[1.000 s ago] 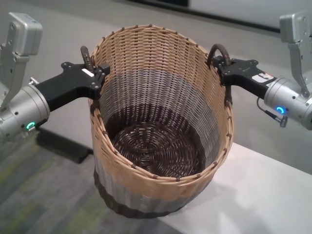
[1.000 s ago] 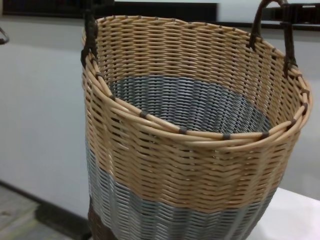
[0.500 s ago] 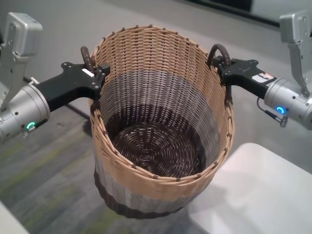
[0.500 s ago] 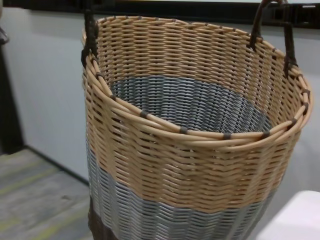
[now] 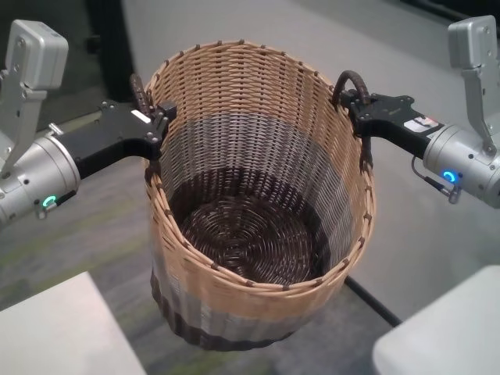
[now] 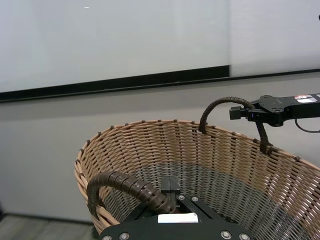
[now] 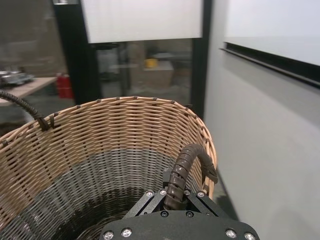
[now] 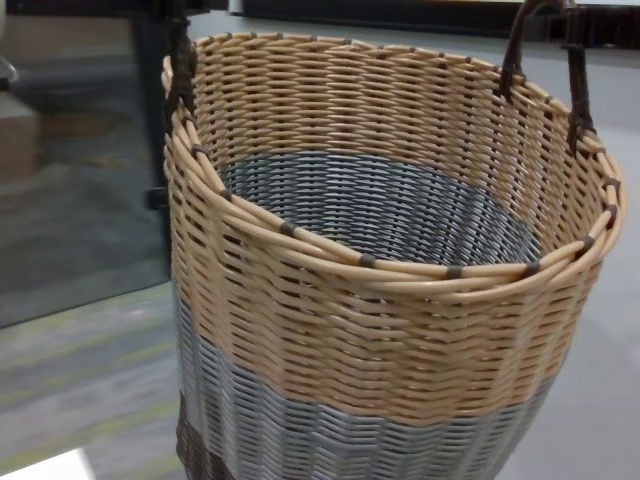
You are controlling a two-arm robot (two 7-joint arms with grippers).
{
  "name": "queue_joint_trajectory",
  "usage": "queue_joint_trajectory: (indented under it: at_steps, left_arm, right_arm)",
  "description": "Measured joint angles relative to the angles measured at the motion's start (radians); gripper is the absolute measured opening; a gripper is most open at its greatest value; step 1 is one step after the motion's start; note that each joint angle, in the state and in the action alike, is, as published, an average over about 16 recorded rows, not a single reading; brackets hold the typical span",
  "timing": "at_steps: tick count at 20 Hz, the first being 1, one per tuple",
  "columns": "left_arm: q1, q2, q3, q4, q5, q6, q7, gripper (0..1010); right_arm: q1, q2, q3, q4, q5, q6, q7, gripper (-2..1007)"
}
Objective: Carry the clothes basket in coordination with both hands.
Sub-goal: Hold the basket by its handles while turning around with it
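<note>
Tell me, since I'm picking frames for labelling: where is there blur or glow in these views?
Head view: basket sharp, floor streaked; ring lights glow on both wrists. Chest view: background smeared behind the weave. Right wrist view: the room behind is soft; handle crisp. Left wrist view: evenly lit wall.

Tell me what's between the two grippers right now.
The clothes basket hangs between the left gripper and right gripper, each shut on a rim handle; the head view shows it.
</note>
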Motion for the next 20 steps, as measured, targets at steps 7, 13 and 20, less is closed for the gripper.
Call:
queue_joint_trajectory:
  at_steps: [7, 13, 20]
  left_arm:
    - [0.0, 0.0, 0.0, 0.0, 0.0, 0.0, 0.0, 1]
    - [0.0, 0.0, 0.0, 0.0, 0.0, 0.0, 0.0, 1]
    - [0.0, 0.0, 0.0, 0.0, 0.0, 0.0, 0.0, 1]
  right_arm:
    - [0.0, 0.0, 0.0, 0.0, 0.0, 0.0, 0.0, 29]
    - [0.0, 0.0, 0.0, 0.0, 0.0, 0.0, 0.0, 29]
    - [0.0, 0.0, 0.0, 0.0, 0.0, 0.0, 0.0, 29]
